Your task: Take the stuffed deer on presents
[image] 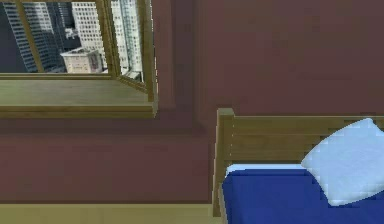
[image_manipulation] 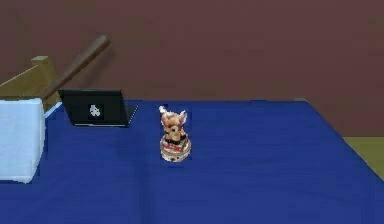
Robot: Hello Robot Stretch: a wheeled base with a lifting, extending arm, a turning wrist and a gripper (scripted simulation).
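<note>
One stuffed deer [image_manipulation: 176,134], one laptop [image_manipulation: 97,107], one pillow [image_manipulation: 20,138] on blue bed [image_manipulation: 270,165].

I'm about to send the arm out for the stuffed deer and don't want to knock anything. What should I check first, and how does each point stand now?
1. Stuffed deer found, mid arm side view: ok.
2. It stands upright on the blue bedcover: ok.
3. Laptop sits apart from it, toward the picture's left: ok.
4. Pillow lies farther left, clear of the deer: ok.
5. Bare bedcover between the picture's bottom edge and the deer: ok.
6. Gripper's height and line to the deer: cannot tell.
</note>
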